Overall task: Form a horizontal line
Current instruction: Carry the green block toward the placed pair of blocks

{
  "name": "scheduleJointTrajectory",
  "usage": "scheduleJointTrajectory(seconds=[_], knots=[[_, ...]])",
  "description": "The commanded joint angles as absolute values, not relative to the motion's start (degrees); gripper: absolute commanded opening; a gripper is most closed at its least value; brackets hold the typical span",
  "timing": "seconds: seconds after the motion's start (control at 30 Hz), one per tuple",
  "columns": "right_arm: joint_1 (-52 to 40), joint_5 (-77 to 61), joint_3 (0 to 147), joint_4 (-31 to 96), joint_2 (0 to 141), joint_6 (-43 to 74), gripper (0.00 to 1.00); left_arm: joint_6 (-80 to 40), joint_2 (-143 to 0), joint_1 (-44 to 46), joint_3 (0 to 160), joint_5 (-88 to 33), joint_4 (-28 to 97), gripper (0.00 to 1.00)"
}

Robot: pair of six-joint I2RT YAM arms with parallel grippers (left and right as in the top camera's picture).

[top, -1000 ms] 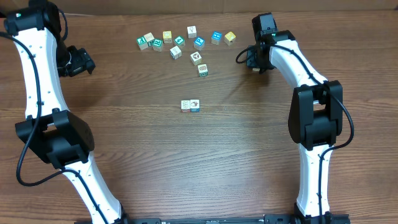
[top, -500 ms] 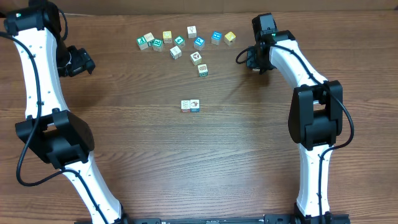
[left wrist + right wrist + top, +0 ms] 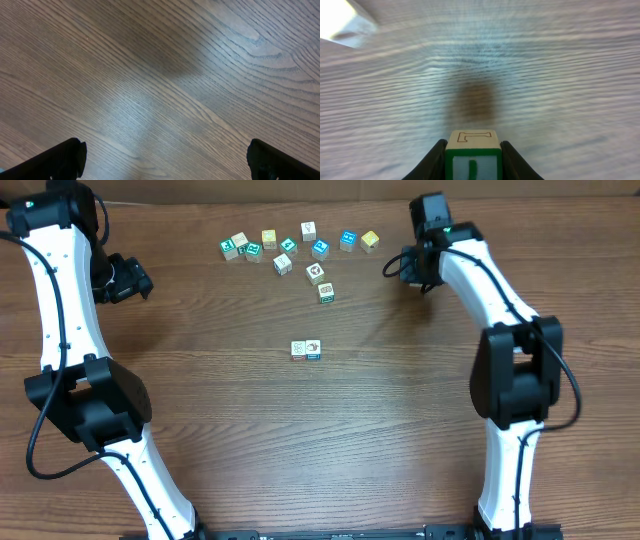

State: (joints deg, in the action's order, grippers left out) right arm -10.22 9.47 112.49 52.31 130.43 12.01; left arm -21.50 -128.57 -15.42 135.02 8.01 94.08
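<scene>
My right hand (image 3: 398, 268) was clenched on a small cube (image 3: 472, 156). The right wrist view showed its green-bordered face and pale top wedged between both fingers, and the counter (image 3: 300, 440) below it was blurred. From overhead that hand sat at the far right, just right of the loose cluster (image 3: 300, 248) of similar cubes scattered along the far edge.

The horizontal line (image 3: 306, 350) lay mid-counter and so far held only two cubes, touching edge to edge. From the loaded hand it lay to the left and toward the near side, well apart from it. Its long axis ran left to right, so the open right end faced my approach. I judged that to be the natural slot, with the cube set down square against that end.

My left hand (image 3: 133, 281) hung released at the far left, its fingers spread wide over bare wood. It held nothing and was farther from the row than the right hand.

The risk I saw was nudging the two seated cubes out of alignment as I came in from the side.
</scene>
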Motion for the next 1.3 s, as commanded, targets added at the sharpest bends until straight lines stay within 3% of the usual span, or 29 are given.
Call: scheduleJointTrajectory(seconds=[0.0, 0.33, 0.7, 0.97, 1.27], knots=[[-10.3, 10.5, 114.5, 53.5, 121.4, 12.4, 0.28, -22.3, -128.4, -15.2, 134.7, 8.6, 94.0, 1.00], [-12.4, 9.5, 114.5, 62.9, 110.5, 16.7, 0.24, -22.3, -128.4, -15.2, 134.7, 8.6, 94.0, 1.00], [-17.1, 0.3, 114.3, 70.2, 110.3, 18.0, 0.25, -22.3, -128.4, -15.2, 134.7, 8.6, 94.0, 1.00], [-22.4, 0.5, 109.6, 69.5, 110.5, 22.4, 0.25, -22.3, -128.4, -15.2, 134.7, 8.6, 94.0, 0.99], [-26.2, 0.6, 97.1, 59.7, 110.6, 26.6, 0.25, -22.3, -128.4, -15.2, 134.7, 8.6, 94.0, 1.00]])
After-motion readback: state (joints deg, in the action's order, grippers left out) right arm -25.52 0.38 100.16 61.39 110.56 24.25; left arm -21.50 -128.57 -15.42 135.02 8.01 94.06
